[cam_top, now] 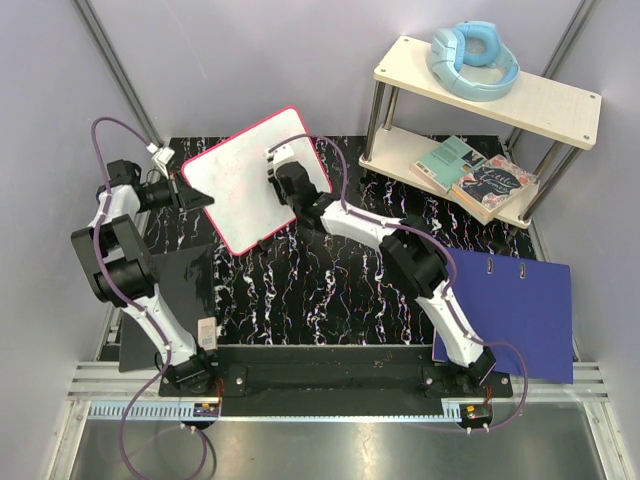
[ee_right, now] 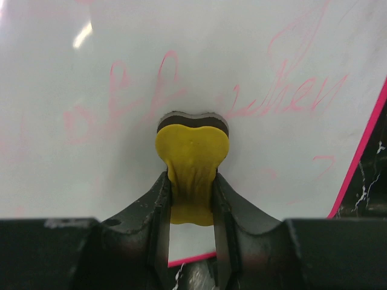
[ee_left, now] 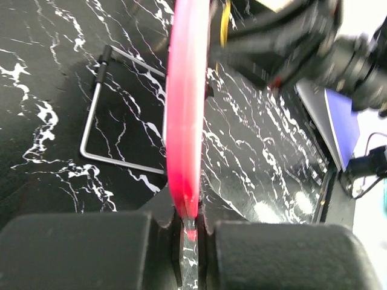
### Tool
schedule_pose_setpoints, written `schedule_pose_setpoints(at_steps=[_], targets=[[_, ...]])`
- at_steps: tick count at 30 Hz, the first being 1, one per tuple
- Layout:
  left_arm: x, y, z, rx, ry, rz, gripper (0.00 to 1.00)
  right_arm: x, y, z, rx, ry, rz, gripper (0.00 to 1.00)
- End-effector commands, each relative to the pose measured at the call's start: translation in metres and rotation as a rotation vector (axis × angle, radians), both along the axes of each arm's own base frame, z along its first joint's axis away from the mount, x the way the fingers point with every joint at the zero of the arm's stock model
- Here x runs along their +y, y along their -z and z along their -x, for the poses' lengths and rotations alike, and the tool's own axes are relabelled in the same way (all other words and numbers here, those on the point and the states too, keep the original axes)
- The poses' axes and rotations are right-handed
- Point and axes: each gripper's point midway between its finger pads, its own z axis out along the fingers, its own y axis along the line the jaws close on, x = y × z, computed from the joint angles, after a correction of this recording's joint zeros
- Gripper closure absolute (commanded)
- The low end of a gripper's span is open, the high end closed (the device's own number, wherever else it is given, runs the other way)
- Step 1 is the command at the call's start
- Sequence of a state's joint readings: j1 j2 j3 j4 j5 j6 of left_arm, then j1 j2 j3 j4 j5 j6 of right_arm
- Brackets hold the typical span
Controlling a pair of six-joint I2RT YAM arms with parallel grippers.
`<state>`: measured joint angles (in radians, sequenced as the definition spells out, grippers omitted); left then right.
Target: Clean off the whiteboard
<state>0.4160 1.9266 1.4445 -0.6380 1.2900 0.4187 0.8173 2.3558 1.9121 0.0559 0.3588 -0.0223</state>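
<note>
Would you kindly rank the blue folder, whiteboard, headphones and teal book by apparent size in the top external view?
1. blue folder
2. whiteboard, close behind; it is held off the table, nearer the camera, so unsure
3. headphones, on the upper shelf, also nearer
4. teal book

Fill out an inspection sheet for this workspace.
Surface: black marbled mat.
Job's things: whiteboard held tilted, faint pink writing on it; yellow eraser pressed to it.
Clutter: blue folder, black panel, wire stand.
Grippers: left gripper shut on the whiteboard's rim; right gripper shut on the yellow eraser.
Cables: purple cables looped along both arms.
Surroundings: shelf with headphones and books.
</note>
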Motion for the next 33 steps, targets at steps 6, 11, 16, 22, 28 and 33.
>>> schedule_pose_setpoints(at_steps=[6, 11, 16, 22, 28, 33], targets=[[-0.008, 0.024, 0.020, -0.045, 0.062, -0.262, 1.00, 0.025, -0.064, -0.047, -0.113, -0.025, -0.128, 1.00], [-0.008, 0.016, 0.018, -0.050, 0.059, -0.259, 1.00, 0.060, -0.044, -0.014, -0.098, -0.128, -0.011, 1.00], [-0.007, 0.010, 0.015, -0.047, 0.057, -0.256, 1.00, 0.095, -0.026, 0.036, -0.093, -0.220, 0.039, 1.00], [-0.010, 0.006, 0.014, -0.042, 0.064, -0.238, 1.00, 0.114, -0.002, 0.089, -0.105, -0.308, 0.026, 1.00], [-0.013, 0.006, 0.016, -0.039, 0.071, -0.237, 1.00, 0.118, -0.002, 0.091, -0.122, -0.267, 0.005, 1.00], [-0.014, 0.003, 0.018, -0.043, 0.075, -0.248, 1.00, 0.109, -0.017, 0.063, -0.146, -0.173, -0.020, 1.00]])
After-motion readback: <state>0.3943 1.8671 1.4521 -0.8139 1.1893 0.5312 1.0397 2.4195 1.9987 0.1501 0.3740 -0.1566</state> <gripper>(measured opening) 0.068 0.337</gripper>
